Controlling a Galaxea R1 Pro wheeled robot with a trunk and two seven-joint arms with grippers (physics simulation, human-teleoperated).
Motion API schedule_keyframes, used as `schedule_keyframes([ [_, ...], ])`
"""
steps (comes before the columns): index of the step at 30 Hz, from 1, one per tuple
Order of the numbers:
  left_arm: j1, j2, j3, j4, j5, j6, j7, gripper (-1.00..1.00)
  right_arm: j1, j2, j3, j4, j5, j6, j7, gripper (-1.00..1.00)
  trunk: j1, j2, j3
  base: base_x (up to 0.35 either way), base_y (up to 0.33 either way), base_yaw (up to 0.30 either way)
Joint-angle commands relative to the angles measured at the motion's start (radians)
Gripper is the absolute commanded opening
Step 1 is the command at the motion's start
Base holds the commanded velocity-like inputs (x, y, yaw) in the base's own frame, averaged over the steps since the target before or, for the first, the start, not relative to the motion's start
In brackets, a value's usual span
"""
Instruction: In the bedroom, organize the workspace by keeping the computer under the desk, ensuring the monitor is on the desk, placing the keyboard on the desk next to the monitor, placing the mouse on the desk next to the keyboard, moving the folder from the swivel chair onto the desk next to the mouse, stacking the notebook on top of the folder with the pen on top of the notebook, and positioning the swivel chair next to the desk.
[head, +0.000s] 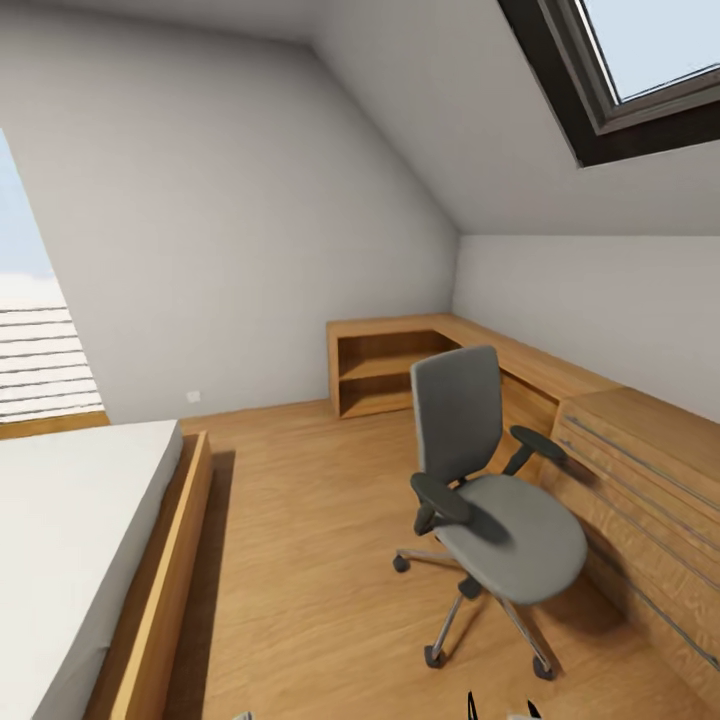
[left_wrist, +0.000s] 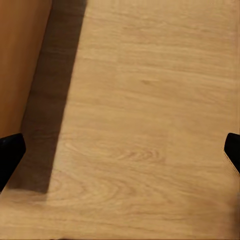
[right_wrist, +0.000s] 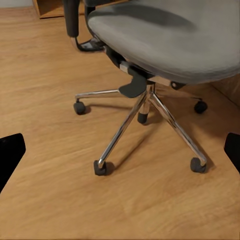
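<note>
The swivel chair (head: 500, 520) stands on the light wood floor right of the room's middle, grey seat and back, black armrests, chrome star base on castors. Its seat is bare. The right wrist view looks at the chair (right_wrist: 170, 35) from close by, and my right gripper (right_wrist: 120, 155) is open and empty, hovering above the floor in front of it. My left gripper (left_wrist: 120, 155) is open and empty above bare floor. The desk, computer, monitor, keyboard, mouse, folder, notebook and pen are out of view.
A bed (head: 70, 540) with a wooden frame fills the left. A light-wood drawer chest (head: 640, 480) lines the right wall behind the chair, joined to a low corner shelf (head: 400, 370). Open floor (head: 300, 560) lies between bed and chair. A skylight (head: 640, 70) sits overhead.
</note>
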Motion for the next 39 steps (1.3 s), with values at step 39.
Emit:
schedule_keyframes([
  [39, -0.001, -0.001, -0.010, -0.001, 0.006, 0.006, 0.006, 1.00, 0.000, 0.002, 0.006, 0.001, -0.009, 0.000, -0.003, 1.00, 0.000, 0.000, -0.001, 0.110, 0.000, 0.203],
])
